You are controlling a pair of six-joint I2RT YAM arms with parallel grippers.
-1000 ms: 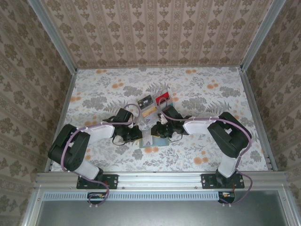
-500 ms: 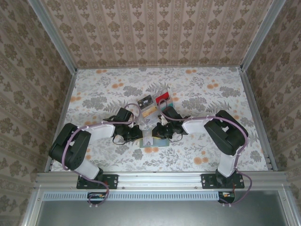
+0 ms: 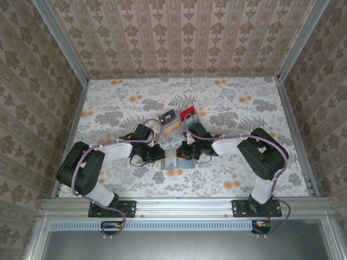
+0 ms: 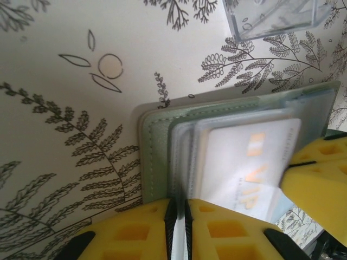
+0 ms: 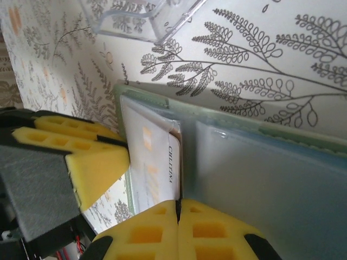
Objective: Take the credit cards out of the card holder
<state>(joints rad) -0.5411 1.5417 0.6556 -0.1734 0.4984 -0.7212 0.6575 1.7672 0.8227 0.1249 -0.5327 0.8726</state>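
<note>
The holder (image 4: 154, 162) lies open on the surface (image 4: 65, 70) between the arms. The left fingers (image 4: 146, 227) stand slightly apart at its sleeve; the right fingers (image 5: 152, 233) are pressed together at the card (image 5: 149, 157) (real grip unclear). Hold the holder flat, draw the card along its pocket, then lay it by the red card (image 3: 187, 111) beyond.

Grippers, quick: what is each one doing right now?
Left gripper: slightly open, at a thin sleeve of the card holder.
Right gripper: shut at the card holder; what it grips cannot be told.
</note>
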